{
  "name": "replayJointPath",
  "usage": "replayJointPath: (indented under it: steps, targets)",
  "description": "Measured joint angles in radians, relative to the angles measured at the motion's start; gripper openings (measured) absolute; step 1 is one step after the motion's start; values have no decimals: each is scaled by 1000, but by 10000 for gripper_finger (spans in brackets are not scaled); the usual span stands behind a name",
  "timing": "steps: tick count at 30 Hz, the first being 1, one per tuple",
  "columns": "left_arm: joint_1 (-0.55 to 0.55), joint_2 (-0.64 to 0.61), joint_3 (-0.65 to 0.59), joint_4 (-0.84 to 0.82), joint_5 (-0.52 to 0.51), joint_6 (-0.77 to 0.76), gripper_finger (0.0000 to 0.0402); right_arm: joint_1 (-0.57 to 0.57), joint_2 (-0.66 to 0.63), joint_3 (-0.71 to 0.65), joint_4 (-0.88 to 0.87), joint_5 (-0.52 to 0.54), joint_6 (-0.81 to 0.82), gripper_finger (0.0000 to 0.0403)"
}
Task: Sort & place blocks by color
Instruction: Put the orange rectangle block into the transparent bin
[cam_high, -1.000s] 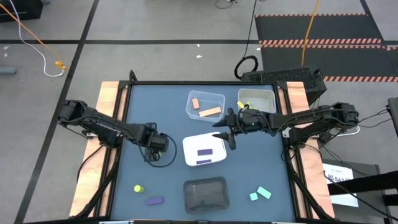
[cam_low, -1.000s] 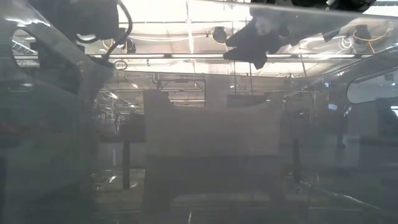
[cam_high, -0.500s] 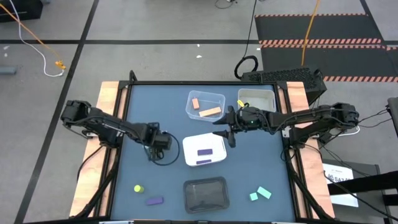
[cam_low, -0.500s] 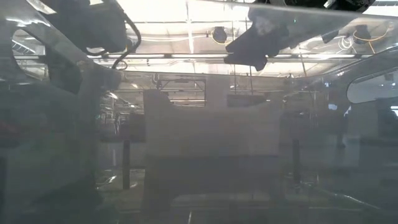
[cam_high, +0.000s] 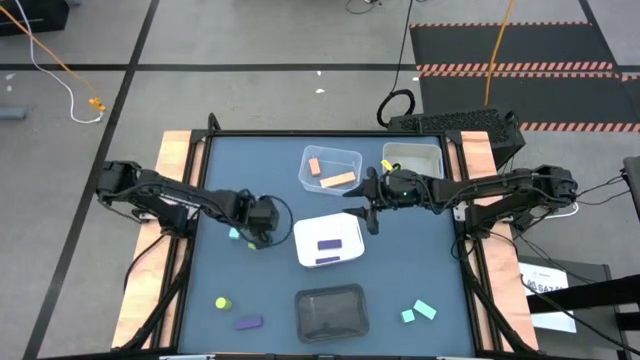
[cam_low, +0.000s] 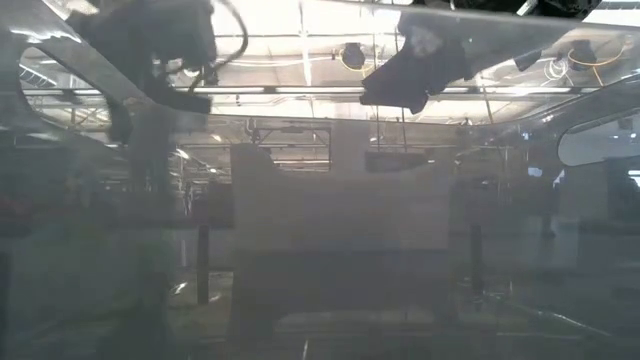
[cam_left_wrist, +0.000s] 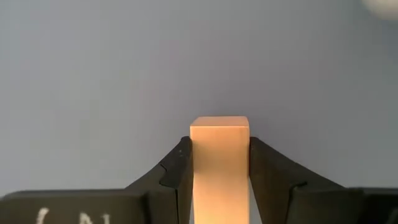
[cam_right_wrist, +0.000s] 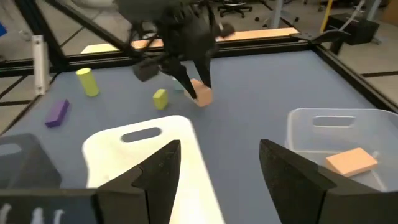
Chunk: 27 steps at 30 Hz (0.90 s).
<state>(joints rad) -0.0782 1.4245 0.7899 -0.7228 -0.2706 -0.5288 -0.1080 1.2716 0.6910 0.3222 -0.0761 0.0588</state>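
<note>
My left gripper (cam_high: 256, 228) is shut on a salmon-orange block (cam_left_wrist: 219, 155), just left of the white tray (cam_high: 300, 243). In the right wrist view it (cam_right_wrist: 199, 92) hangs over the table beside a yellow cube (cam_right_wrist: 160, 98) and a teal piece (cam_high: 234, 234). My right gripper (cam_high: 368, 213) is open and holds nothing. It hovers between the clear tray (cam_high: 352, 157) and the white tray. On the table lie a yellow cylinder (cam_high: 222, 302), a purple bar (cam_high: 248, 322) and two teal blocks (cam_high: 420, 311). My left gripper pinches the salmon-orange block between its two fingers (cam_left_wrist: 177, 168), one on each of two opposite side faces. The block's end face (cam_left_wrist: 219, 122) sticks out past the fingertips. The fingers come from above, slanting down. The block's lower end (cam_right_wrist: 203, 98) is at or just above the table; which, I cannot tell.
The clear tray holds two salmon blocks (cam_high: 339, 180), the white tray two purple bars (cam_high: 327, 243), and the grey-beige tray (cam_high: 436, 152) a yellow piece (cam_high: 390, 167). A black tray (cam_high: 332, 310) lies at the near edge. Wooden rails border the table's left and right sides.
My left gripper has moved toward the table's right and a little toward the far edge, nearer the white tray, with the salmon block between its fingers. The teal piece it covered now shows to its left.
</note>
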Motion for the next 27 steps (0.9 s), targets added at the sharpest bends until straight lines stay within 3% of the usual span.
replayJointPath:
  steps: [4,9,15,19,22,27]
  targets:
    - [25,-45,67,18,-149,50,121,-39,0,0,-3,1,1,210]
    - [41,-106,141,315,-295,267,121,-87,0,0,-26,1,4,210]
    - [57,-126,146,914,-306,705,121,-137,0,-15,-18,2,0,210]
    - [75,-119,145,1195,-271,869,121,-161,0,-46,4,2,2,210]
    - [97,-117,145,1260,-205,879,121,-173,0,-64,6,3,6,210]
    - [138,-108,145,1235,-158,806,121,-184,0,-81,10,72,1,210]
